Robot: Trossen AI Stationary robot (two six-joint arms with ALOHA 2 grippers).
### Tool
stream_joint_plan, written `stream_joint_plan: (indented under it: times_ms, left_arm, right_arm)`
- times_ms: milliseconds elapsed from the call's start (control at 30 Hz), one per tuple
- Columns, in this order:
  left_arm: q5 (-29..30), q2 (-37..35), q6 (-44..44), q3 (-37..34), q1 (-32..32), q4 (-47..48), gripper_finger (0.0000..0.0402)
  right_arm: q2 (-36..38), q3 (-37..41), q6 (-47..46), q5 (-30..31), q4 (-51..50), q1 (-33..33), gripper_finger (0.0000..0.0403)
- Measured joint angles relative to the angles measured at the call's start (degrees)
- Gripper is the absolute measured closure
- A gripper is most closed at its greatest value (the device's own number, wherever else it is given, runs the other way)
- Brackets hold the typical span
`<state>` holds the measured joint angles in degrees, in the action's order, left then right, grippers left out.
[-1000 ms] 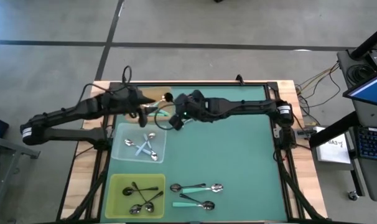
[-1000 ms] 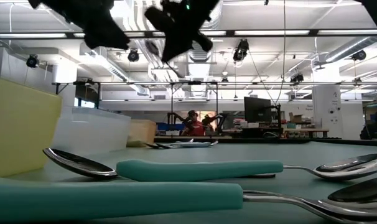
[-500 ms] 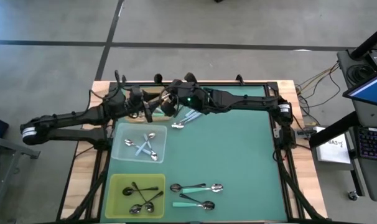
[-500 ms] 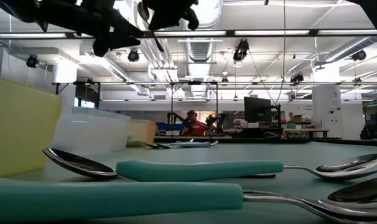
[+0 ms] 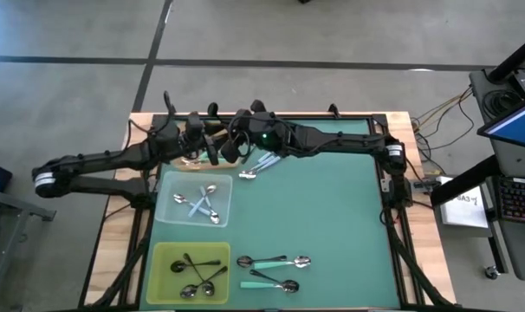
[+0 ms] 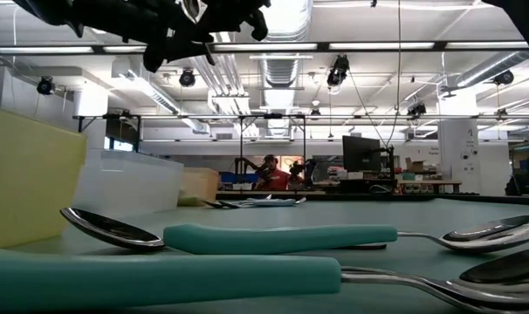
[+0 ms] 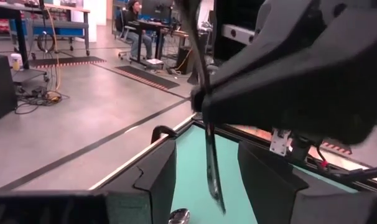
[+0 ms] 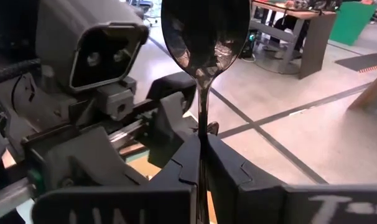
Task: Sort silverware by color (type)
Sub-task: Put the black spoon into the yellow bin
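Overhead, both arms are seen meeting at the far edge of the green tabletop (image 5: 332, 208). The right pincer (image 8: 201, 163) is clamped together on the thin neck of a black-handled spoon (image 8: 204, 37), which is held upright with its shiny bowl above the fingers. The left pincer (image 7: 207, 180) is held just in front of it with its fingers apart, and the dark handle of that spoon is seen hanging between them without clear contact. On the tabletop, pale blue spoons (image 5: 261, 165) are left lying near the pincers. More pale spoons are gathered in a clear tray (image 5: 169, 215), black-handled spoons (image 5: 197, 273) are collected in a yellow tray (image 5: 158, 260), and two mint-teal spoons (image 5: 271, 262) are laid just beside that tray at the near edge.
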<state>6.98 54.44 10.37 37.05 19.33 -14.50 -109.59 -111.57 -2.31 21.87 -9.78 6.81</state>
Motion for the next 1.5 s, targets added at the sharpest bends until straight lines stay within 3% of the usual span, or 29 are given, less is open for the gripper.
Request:
stream_joint_plan:
  times_ms: [167,400,633,800,967,1133,1367,1500]
  left_arm:
    - [0.0,2.33,-1.2,2.73,0.0,3.65,0.0276]
    - [0.07,2.18,-3.67,3.64,0.0,5.84,0.0389]
    - [-1.52,1.86,-3.89,3.64,0.07,5.96,0.04]
    - [-2.13,1.76,-3.91,3.62,0.07,7.36,0.0401]
    - [-4.01,0.47,-3.92,3.61,0.04,12.22,0.0401]
    - [-11.38,-3.17,-3.91,4.52,-0.01,24.75,0.0401]
    - [-25.35,-8.48,-2.08,6.22,-1.51,47.69,0.0401]
    - [-29.07,-10.79,0.7,6.26,-6.57,55.36,0.0402]
  right_arm:
    - [-0.04,0.09,0.41,0.1,0.29,-0.02,0.0394]
    - [0.07,0.09,0.89,0.09,0.29,-0.02,0.0394]
    - [0.18,0.08,1.94,0.07,-0.08,-0.04,0.0392]
    - [0.67,0.07,4.02,-0.26,-4.27,-0.06,0.036]
    - [2.63,-0.57,2.94,0.24,-13.99,-0.02,0.0304]
    - [5.2,-2.18,-5.49,0.22,-30.43,-0.08,0.0265]
    - [6.41,-2.07,-21.72,0.03,-50.52,-1.66,0.0265]
    - [5.9,-1.02,-28.81,-0.95,-56.97,-4.0,0.0276]
